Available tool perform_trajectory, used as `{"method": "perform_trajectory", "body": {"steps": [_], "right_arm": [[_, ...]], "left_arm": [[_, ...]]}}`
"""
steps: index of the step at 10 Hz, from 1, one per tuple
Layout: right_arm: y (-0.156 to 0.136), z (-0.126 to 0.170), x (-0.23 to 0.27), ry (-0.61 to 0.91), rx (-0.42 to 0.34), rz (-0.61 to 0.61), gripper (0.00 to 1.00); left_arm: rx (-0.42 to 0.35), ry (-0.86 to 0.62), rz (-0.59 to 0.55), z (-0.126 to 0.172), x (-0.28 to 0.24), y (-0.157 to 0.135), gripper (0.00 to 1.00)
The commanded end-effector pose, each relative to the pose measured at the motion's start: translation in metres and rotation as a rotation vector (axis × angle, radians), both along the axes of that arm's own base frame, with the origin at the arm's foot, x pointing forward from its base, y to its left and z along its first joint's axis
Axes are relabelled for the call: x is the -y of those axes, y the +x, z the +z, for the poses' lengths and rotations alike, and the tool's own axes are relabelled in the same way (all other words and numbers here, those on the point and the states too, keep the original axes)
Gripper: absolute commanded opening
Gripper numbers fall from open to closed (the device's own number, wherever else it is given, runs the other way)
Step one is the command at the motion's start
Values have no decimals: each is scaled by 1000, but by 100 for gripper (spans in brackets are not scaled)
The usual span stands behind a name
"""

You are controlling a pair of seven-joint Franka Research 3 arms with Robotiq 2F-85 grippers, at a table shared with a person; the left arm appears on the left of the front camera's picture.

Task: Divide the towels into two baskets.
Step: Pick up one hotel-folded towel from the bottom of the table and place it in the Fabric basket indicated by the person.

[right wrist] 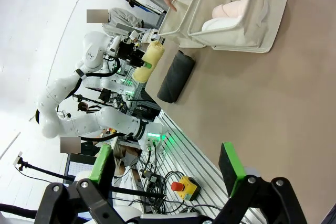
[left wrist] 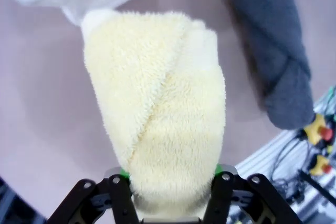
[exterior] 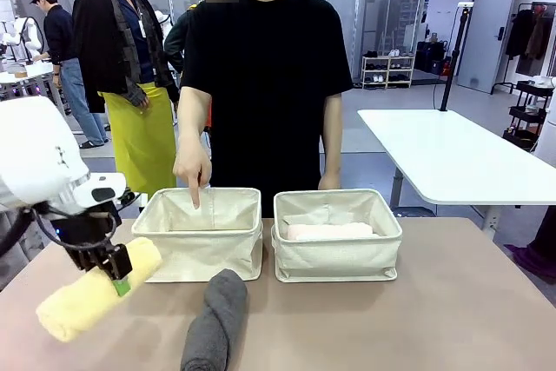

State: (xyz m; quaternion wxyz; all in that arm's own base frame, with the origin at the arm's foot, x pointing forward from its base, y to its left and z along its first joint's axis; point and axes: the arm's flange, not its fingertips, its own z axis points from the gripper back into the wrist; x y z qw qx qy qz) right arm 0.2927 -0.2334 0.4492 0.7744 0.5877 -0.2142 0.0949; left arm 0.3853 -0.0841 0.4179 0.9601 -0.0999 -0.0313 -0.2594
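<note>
My left gripper is shut on the pale yellow towel, holding it off the table just left of the left basket. In the left wrist view the yellow roll runs out from between the green pads of that gripper. The dark grey towel lies on the table in front of the baskets. The right basket holds the pale pink towel, with the white towel beside it. My right gripper is open above the table's near edge with nothing in it.
A person stands behind the baskets, and a hand points a finger down into the left basket. The brown table is bare on the right. A white table stands farther back on the right. Other people stand in the background.
</note>
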Motion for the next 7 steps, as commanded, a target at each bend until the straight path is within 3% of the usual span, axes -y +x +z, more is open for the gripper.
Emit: {"method": "perform_trajectory", "body": {"steps": [1, 4, 7], "right_arm": [[-2, 4, -1, 8, 5, 1, 100], [-2, 4, -1, 8, 5, 1, 100], [-2, 4, -1, 8, 5, 1, 100]], "left_arm": [[86, -46, -205, 51, 37, -30, 58], [302, 144, -529, 97, 65, -21, 58], [359, 207, -855, 125, 92, 24, 58]]}}
